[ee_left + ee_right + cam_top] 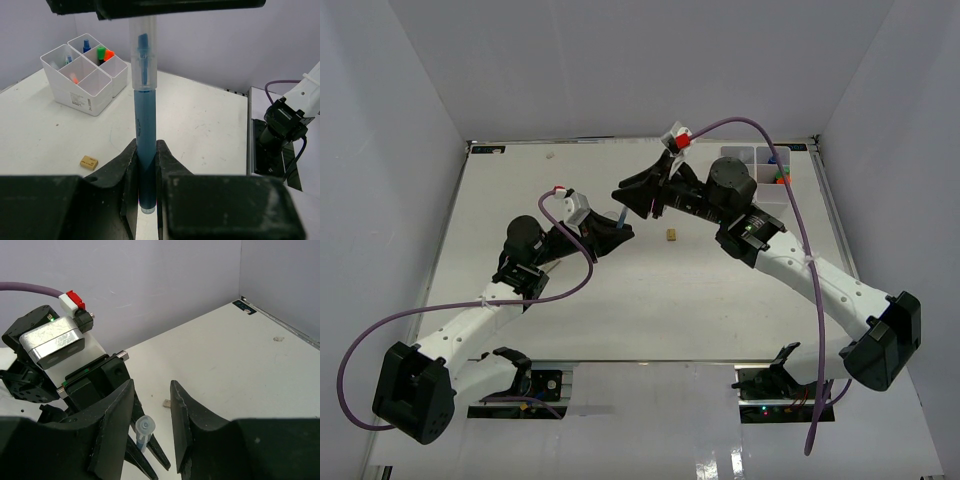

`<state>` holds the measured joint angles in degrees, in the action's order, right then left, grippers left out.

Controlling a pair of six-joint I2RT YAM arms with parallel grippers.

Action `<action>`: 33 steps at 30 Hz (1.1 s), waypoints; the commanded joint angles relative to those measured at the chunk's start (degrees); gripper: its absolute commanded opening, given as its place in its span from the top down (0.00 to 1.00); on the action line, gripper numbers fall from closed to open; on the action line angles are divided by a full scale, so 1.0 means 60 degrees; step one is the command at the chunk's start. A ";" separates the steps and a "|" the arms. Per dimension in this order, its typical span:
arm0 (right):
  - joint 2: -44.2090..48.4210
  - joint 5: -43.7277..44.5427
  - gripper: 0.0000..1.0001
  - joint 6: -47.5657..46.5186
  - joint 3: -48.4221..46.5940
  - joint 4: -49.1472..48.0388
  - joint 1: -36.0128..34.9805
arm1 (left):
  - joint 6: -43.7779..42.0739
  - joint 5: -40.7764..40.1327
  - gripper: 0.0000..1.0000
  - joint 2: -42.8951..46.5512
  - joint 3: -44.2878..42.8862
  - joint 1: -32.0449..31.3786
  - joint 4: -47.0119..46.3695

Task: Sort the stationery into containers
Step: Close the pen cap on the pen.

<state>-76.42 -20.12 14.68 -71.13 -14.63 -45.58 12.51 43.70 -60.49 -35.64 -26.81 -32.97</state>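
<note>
Pen (145, 125), blue with a clear cap: pinched low on the barrel at bottom centre of the left wrist view, left gripper (146, 150) shut on it. Runs straight up the frame, cap end away from those jaws. Further up, at the top edge, meets the right gripper (152, 395). Seen from the right wrist, cap tip poking up between jaws set apart, a gap either side, nothing gripped yet. Looks like a handover: needs closing across the cap, square to the long axis. Beyond, block (89, 161) lower left, box (85, 80) upper left.
</note>
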 commanded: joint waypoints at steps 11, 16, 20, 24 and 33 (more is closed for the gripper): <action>-0.0109 -0.0060 0.64 0.0015 -0.0039 -0.0125 -0.0181 | 0.0097 -0.0179 1.00 0.0223 -0.0315 -0.0029 -0.0013; -0.0168 -0.0031 0.65 -0.0029 -0.0010 -0.0095 -0.0210 | 0.0141 -0.0150 1.00 0.0223 -0.0301 -0.0029 -0.0042; -0.0197 0.0057 0.67 -0.0044 0.0020 -0.0095 -0.0240 | 0.0170 -0.0150 1.00 0.0252 -0.0315 -0.0029 -0.0057; -0.0227 0.0101 0.76 -0.0073 0.0049 -0.0066 -0.0240 | 0.0185 -0.0150 1.00 0.0238 -0.0315 -0.0029 -0.0071; -0.0212 0.0189 0.92 -0.0132 0.0327 -0.0008 -0.0284 | 0.0375 -0.0165 1.00 0.0282 -0.0344 -0.0029 -0.0349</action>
<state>-77.41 -19.62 14.79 -70.41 -14.68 -46.83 13.43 42.85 -60.36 -35.64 -26.81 -32.80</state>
